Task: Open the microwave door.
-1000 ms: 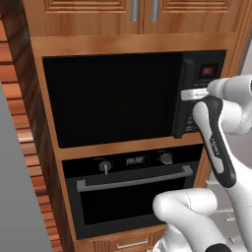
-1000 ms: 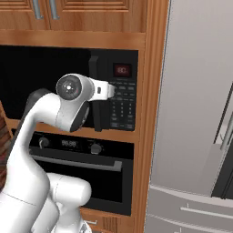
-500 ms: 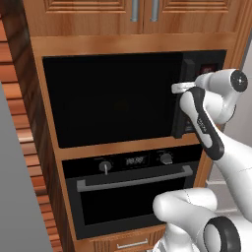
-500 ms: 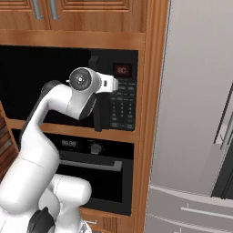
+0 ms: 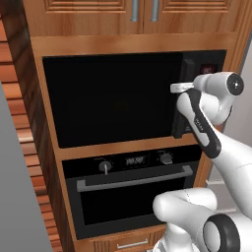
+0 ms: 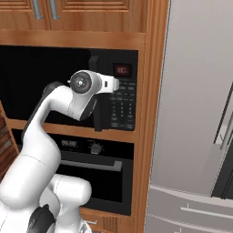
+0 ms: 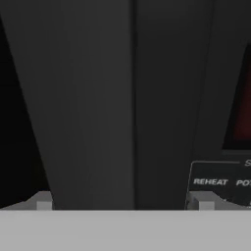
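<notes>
The microwave (image 5: 133,96) is a black box built into the wooden cabinet. Its door (image 5: 110,98) is a wide glossy panel that lies flush and shut. A dark vertical handle strip (image 5: 179,106) runs down the door's right edge, beside the keypad (image 6: 123,107) and the red display (image 6: 122,69). My gripper (image 7: 121,202) is open and right at the handle strip (image 7: 117,108), one fingertip (image 7: 44,202) on each side of it. In the left base view my white hand (image 5: 183,87) reaches in to the strip from the right.
A black oven (image 5: 130,192) with a horizontal silver bar handle (image 5: 133,179) and knobs sits directly under the microwave. Wooden cupboard doors (image 5: 142,10) hang above. A tall grey fridge (image 6: 195,113) stands to the right of the wooden column.
My hand has moved left and slightly up, from in front of the keypad to the handle strip. The door has stayed shut.
</notes>
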